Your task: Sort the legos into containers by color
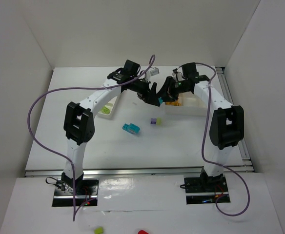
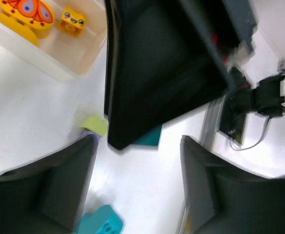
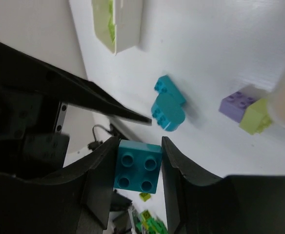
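Cyan brick [image 3: 137, 166] snug between the right tool's [image 3: 138, 150] two fingers

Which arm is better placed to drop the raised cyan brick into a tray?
Right. The right gripper presses on both sides of the cyan four-stud brick, so it already has it. The left gripper stands open next to it, its jaws gripping nothing.

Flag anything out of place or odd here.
A small yellow-green piece and a small red piece lie in front of the arm bases, off the white table where the loose bricks sit. Nothing else looks askew or damaged.
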